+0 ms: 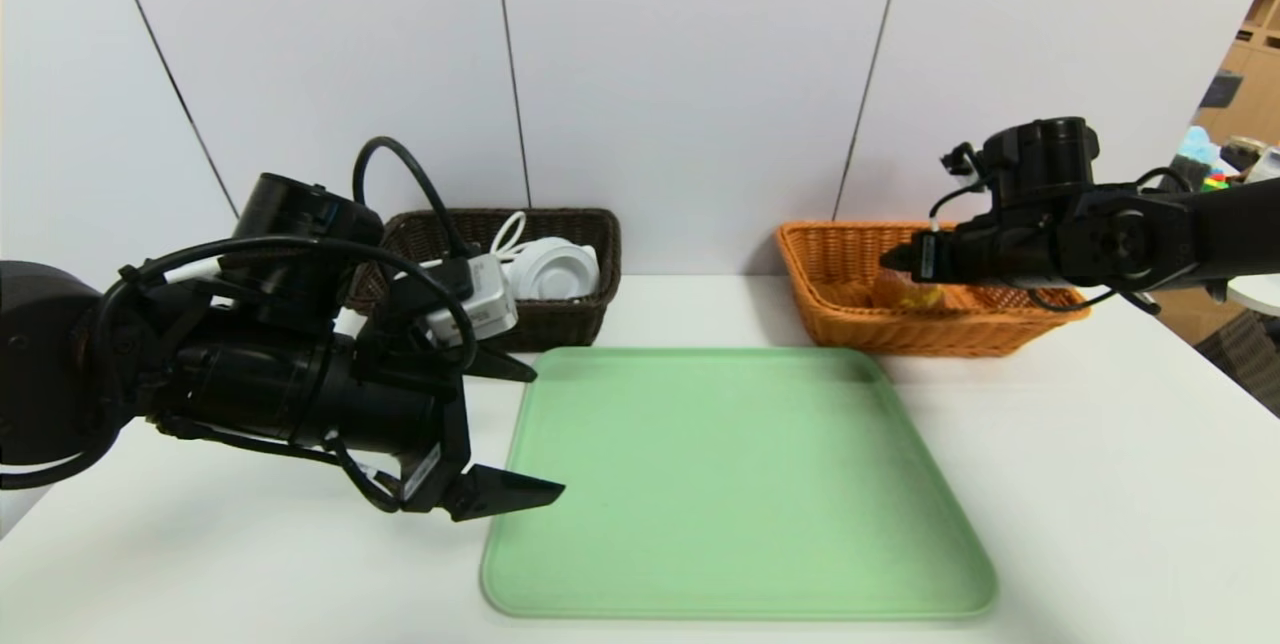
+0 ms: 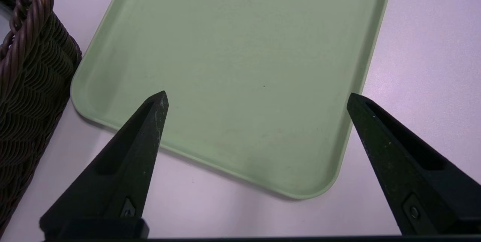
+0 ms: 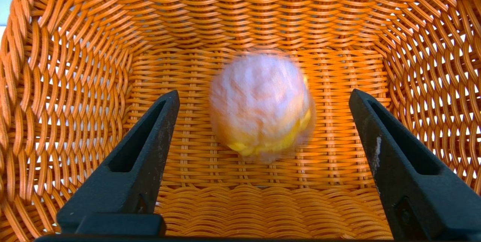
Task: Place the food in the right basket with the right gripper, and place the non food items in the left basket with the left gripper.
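My right gripper (image 1: 898,264) (image 3: 263,97) hangs open over the orange right basket (image 1: 840,316) (image 3: 75,65). A round pale food item with a yellow edge (image 3: 261,103) (image 1: 915,297) is inside that basket, free between the spread fingers and blurred by motion. My left gripper (image 1: 545,434) (image 2: 257,98) stands open with nothing in it, over the near left corner of the green tray (image 1: 740,484) (image 2: 244,46). The dark brown left basket (image 1: 565,324) (image 2: 26,84) holds white non-food items (image 1: 555,269), partly hidden by the left arm.
The green tray lies bare in the middle of the white table (image 1: 1100,484), with a basket behind each far corner. A white panelled wall (image 1: 700,74) closes the back. Shelves and clutter (image 1: 1225,149) stand beyond the table's right edge.
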Robot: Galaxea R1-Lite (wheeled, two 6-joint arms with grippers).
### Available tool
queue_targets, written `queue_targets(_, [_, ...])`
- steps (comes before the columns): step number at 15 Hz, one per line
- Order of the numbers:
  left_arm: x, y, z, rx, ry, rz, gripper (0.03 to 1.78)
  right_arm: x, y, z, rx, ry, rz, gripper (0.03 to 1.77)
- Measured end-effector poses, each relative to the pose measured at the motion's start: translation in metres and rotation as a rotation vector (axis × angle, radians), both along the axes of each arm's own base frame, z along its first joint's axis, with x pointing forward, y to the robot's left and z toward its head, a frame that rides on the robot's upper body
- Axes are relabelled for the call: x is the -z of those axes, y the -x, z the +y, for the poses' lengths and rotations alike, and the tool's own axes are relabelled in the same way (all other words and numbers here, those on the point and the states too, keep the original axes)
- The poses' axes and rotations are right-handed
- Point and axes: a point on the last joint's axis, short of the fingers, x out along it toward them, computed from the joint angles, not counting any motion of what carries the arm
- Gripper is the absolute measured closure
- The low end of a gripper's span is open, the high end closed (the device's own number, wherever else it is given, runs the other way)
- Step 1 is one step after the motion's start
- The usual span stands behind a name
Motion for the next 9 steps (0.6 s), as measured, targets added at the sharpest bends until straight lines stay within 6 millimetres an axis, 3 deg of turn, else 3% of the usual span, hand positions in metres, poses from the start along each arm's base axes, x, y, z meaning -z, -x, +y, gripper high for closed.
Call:
queue_targets(4, [-0.004, 0.002, 0.002, -0.018, 0.015, 0.004, 0.12, -0.020, 0.014, 0.000, -0.006, -0.005, -0.010, 0.17])
queue_targets(9, [-0.020, 0.011, 0.013, -0.073, 0.063, -0.005, 0.12, -0.049, 0.063, 0.005, -0.033, -0.009, -0.030, 0.13])
